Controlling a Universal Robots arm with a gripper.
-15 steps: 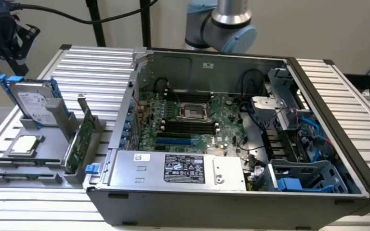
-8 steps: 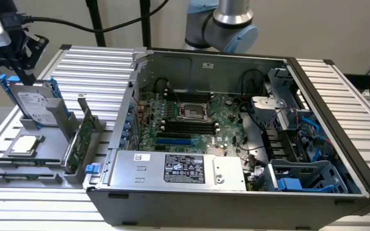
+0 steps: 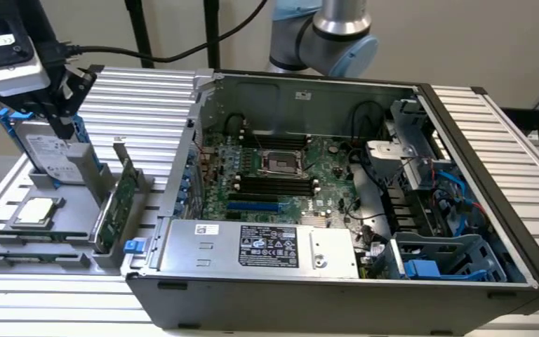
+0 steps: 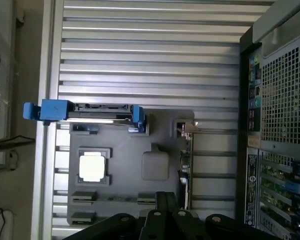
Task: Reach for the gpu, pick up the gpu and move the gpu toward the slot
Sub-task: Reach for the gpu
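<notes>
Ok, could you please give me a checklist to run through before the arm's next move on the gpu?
1. Gpu standing upright in the holder: ok.
2. Gripper lined up over the gpu: not ok; it is by the hard drive, to the exterior view's left of the gpu.
3. Gpu's top edge free of anything on it: ok.
4. Case open, with the motherboard exposed: ok.
5. Slot clear for the card: ok.
</notes>
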